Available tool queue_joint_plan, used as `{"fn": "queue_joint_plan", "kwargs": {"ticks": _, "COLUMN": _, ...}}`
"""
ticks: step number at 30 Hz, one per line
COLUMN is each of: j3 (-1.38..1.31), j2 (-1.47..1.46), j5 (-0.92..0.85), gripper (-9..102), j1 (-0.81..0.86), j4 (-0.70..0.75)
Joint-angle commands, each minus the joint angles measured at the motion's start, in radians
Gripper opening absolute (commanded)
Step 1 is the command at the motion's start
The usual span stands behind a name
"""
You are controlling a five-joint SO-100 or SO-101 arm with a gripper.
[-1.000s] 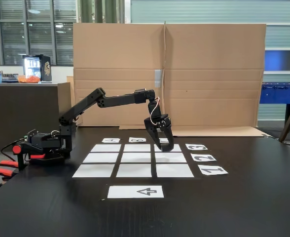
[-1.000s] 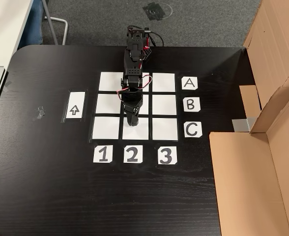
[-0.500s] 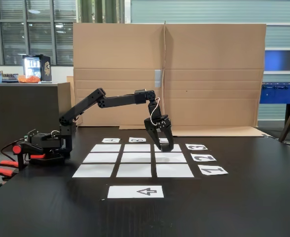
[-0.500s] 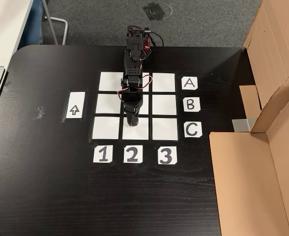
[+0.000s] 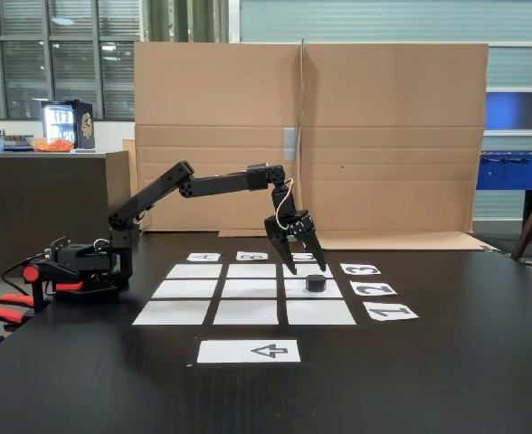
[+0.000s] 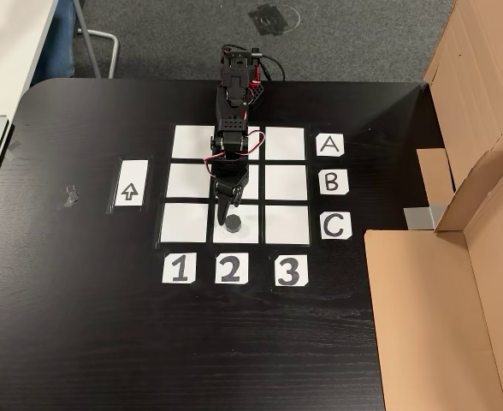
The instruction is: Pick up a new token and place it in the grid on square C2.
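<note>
The dark token (image 5: 316, 283) (image 6: 233, 223) lies flat on square C2 (image 5: 293, 289) (image 6: 248, 231), the middle cell of the C row in the white 3x3 grid (image 5: 248, 312) (image 6: 187, 141). My gripper (image 5: 307, 265) (image 6: 228, 206) hangs just above and slightly behind the token, pointing down. It is open, its fingers spread apart with nothing between them. The token stands free of both fingers. The black arm reaches out over the grid's middle column from its base.
A white sheet with an arrow (image 5: 249, 351) (image 6: 129, 183) lies beside the grid. Cards A B C (image 6: 333, 181) and 1 2 3 (image 6: 229, 270) border it. The arm's base (image 5: 80, 269) sits at the table edge. Cardboard walls (image 5: 384, 136) (image 6: 457, 282) stand beside the table.
The gripper opened. The token it held now rests on the C2 cell.
</note>
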Motion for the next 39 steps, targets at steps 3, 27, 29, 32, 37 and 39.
{"fn": "queue_joint_plan", "kwargs": {"ticks": 3, "j3": 0.058, "j2": 0.146, "j5": 0.006, "gripper": 41, "j1": -0.006, "j4": -0.037}}
{"fn": "queue_joint_plan", "kwargs": {"ticks": 27, "j3": 0.637, "j2": 0.893, "j5": -0.138, "gripper": 53, "j1": 0.192, "j4": -0.327}}
{"fn": "queue_joint_plan", "kwargs": {"ticks": 29, "j3": 0.680, "j2": 0.963, "j5": -0.161, "gripper": 53, "j1": 0.232, "j4": -0.341}}
{"fn": "queue_joint_plan", "kwargs": {"ticks": 32, "j3": 0.729, "j2": 1.066, "j5": -0.192, "gripper": 52, "j1": 0.305, "j4": -0.347}}
{"fn": "queue_joint_plan", "kwargs": {"ticks": 37, "j3": 0.828, "j2": 1.224, "j5": -0.255, "gripper": 52, "j1": 0.446, "j4": -0.368}}
{"fn": "queue_joint_plan", "kwargs": {"ticks": 39, "j3": 0.865, "j2": 1.282, "j5": -0.275, "gripper": 50, "j1": 0.503, "j4": -0.380}}
